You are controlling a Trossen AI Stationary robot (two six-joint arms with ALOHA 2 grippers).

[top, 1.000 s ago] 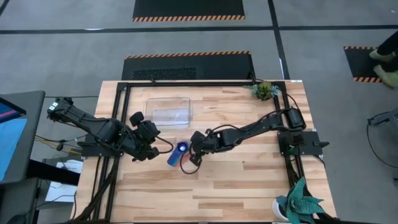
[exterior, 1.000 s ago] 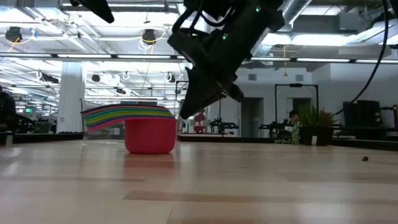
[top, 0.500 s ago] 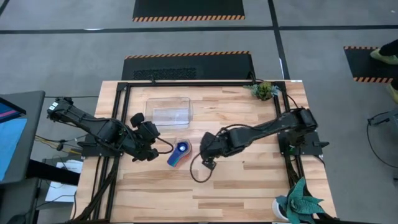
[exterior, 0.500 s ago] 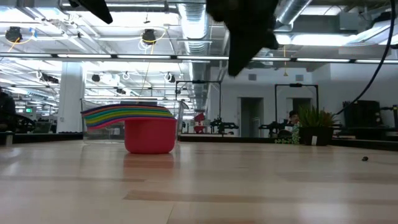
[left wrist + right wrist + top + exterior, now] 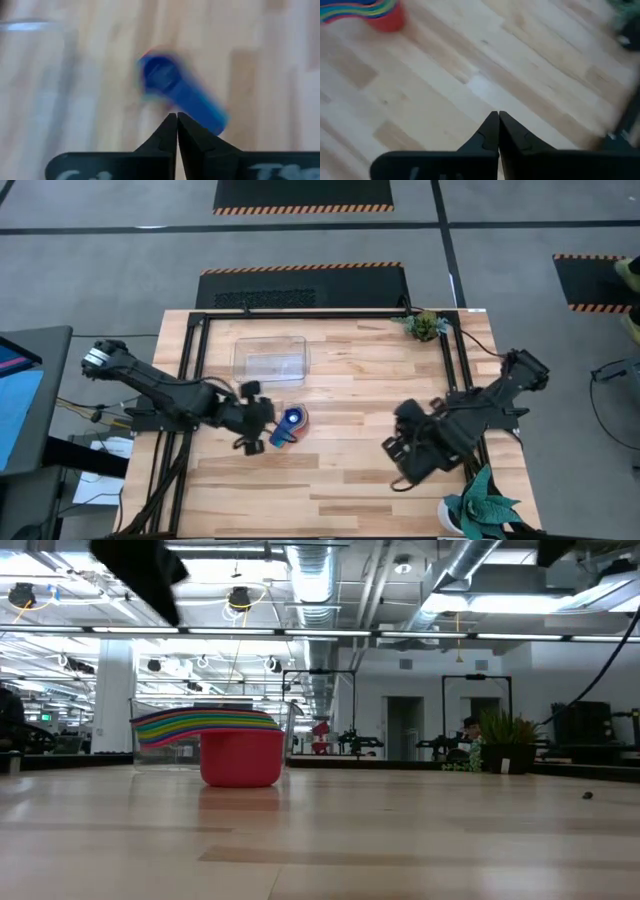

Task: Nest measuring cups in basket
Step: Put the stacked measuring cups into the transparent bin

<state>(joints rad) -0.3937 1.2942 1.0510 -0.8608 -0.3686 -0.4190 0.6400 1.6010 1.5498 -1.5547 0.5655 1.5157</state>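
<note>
Left gripper [image 5: 262, 426] sits at the left-centre of the table, just left of the stack of cups [image 5: 287, 426]. In the left wrist view its fingertips [image 5: 177, 125] meet with no gap between them, holding nothing; the blue top cup [image 5: 160, 75] and its handle lie just beyond them.

Cups: all nested into one stack, red cup [image 5: 240, 758] outermost at the bottom, the handles fanned out to one side as a rainbow band [image 5: 195, 723]. The stack rests on bare wood near the middle of the table, on the near side of the clear basket [image 5: 270, 356], close to it but not inside. Basket appears to hold nothing.

Handling estimate: thin plastic, light, stiff, smooth. The stack likely slides or tips if nudged on the rim. Best hold is probably across the bundled handles, or pinching the red cup's wall; either should lift the set as one, though loosely nested cups may shift.

Right gripper [image 5: 408, 456] is at the near right of the table, well apart from the cups. Its fingertips [image 5: 498, 125] are also pressed together and hold nothing.
</note>
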